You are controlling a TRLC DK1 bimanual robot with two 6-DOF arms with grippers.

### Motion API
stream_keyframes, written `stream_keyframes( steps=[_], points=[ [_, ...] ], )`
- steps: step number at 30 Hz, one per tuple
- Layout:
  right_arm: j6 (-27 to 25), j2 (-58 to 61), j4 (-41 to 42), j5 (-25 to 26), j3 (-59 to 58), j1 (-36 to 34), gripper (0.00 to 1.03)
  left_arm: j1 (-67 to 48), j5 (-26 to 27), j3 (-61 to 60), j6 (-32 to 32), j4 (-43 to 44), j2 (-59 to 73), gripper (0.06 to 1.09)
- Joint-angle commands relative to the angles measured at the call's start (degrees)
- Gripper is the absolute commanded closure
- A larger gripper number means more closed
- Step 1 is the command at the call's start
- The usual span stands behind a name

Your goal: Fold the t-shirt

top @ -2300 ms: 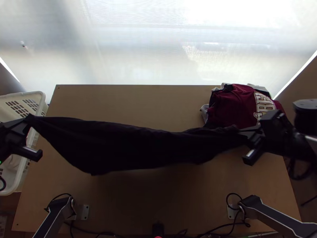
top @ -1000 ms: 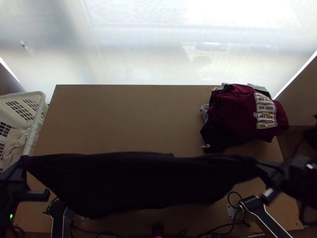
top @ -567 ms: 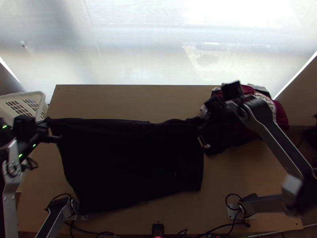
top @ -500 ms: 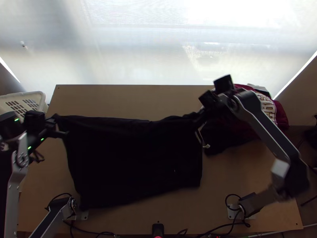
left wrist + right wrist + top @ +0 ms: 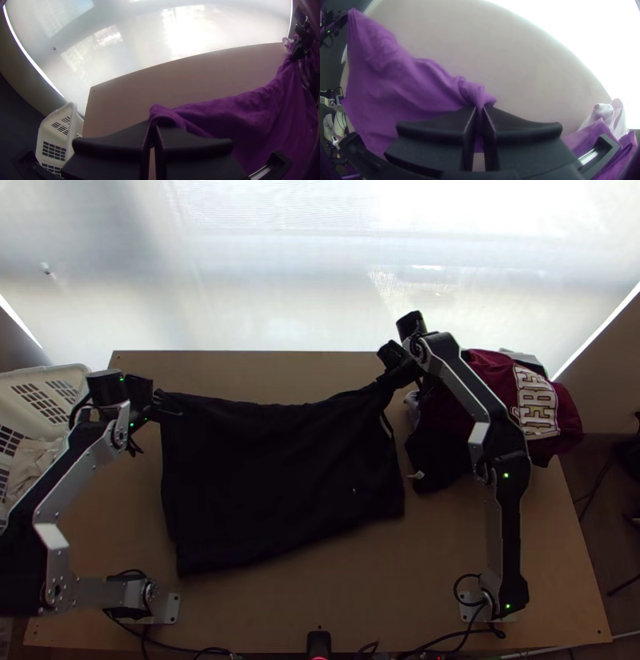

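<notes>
Note wooden table point(image 5: 264, 620) under both jaw pairs. Holding dark t-shirt point(image 5: 280, 476) spread between them, hanging toward bases; presumably stretched to smooth creases before laying flat, then folding. Posed with left arm point(image 5: 76, 472) bowed outward, right arm point(image 5: 472, 388) angled inward at top. Note clothes pile point(image 5: 484, 372) just outboard of right jaws. Pinching corner in left gripper point(image 5: 154, 128), gathered edge in right gripper point(image 5: 480, 108).

The t-shirt point(image 5: 280, 476) is now stretched less wide.
</notes>
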Motion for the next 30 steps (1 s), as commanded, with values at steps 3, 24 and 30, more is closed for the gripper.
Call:
stream_keyframes(
  steps=[3, 24, 30],
  points=[
    [2.18, 8.22, 3.89, 3.80, 11.23, -0.01, 1.00, 2.50, -5.02, 5.13, -0.61, 6.71, 11.62, 1.05],
    [4.12, -3.73, -4.64, 2.13, 0.06, 3.33, 1.00, -3.38, -4.15, -9.28, 2.99, 5.30, -5.17, 1.04],
    [3.59, -9.71, -5.69, 0.99, -9.60, 3.60, 1.00, -5.93, -0.72, -12.71, 7.30, -3.66, -15.89, 1.04]
  ],
)
